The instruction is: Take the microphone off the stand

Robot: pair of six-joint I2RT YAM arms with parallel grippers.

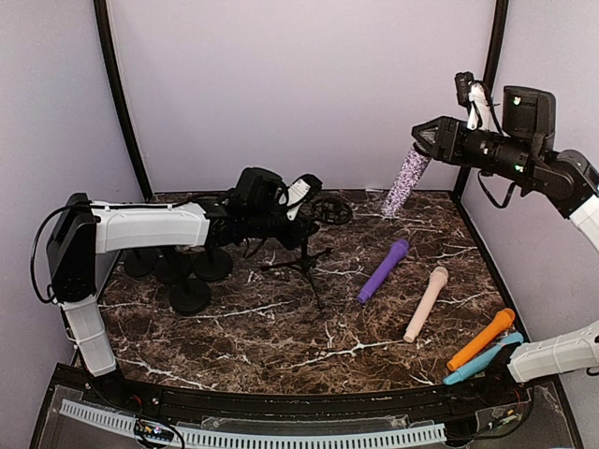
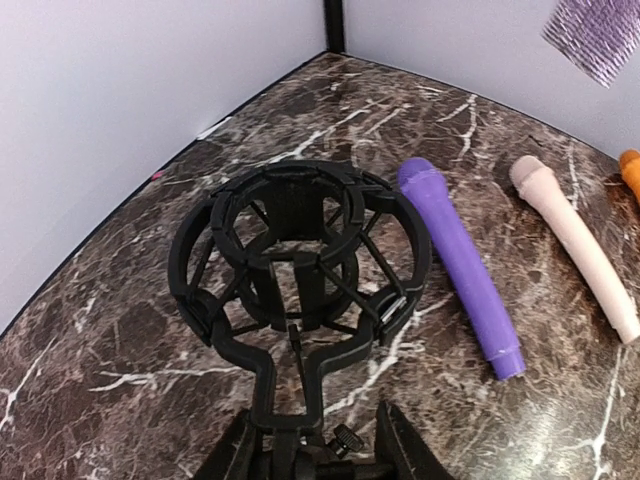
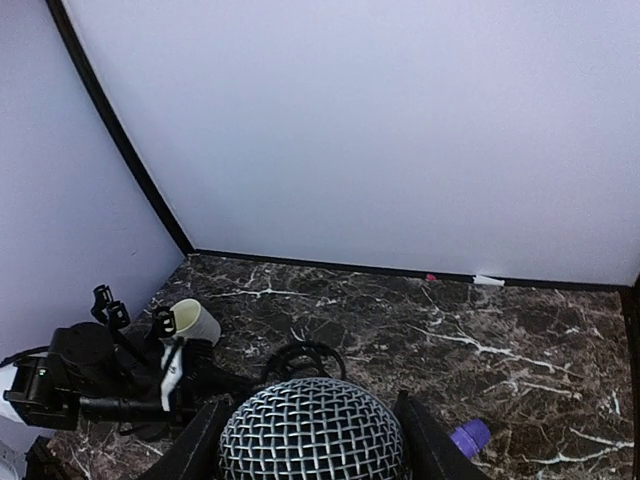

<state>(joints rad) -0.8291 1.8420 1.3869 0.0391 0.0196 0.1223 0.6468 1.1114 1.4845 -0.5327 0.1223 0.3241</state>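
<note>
Up and right of the black tripod stand (image 1: 301,260), the right gripper (image 1: 426,142) clamps the glittery purple mesh-headed microphone (image 1: 405,182) near its head: rigid, probably top-heavy and slick, best held there.

My right hand (image 1: 418,148) holds the microphone (image 1: 406,182) in the air, well above and to the right of the stand (image 1: 304,264) and apart from it. It has a glittery purple body that hangs tilted down-left and a silver mesh head at my fingers. The stand is a black tripod upright on the marbled surface (image 1: 281,323). Its ring-shaped shock mount (image 2: 300,250) is empty, and my left hand (image 2: 315,455) is at its neck.
</note>
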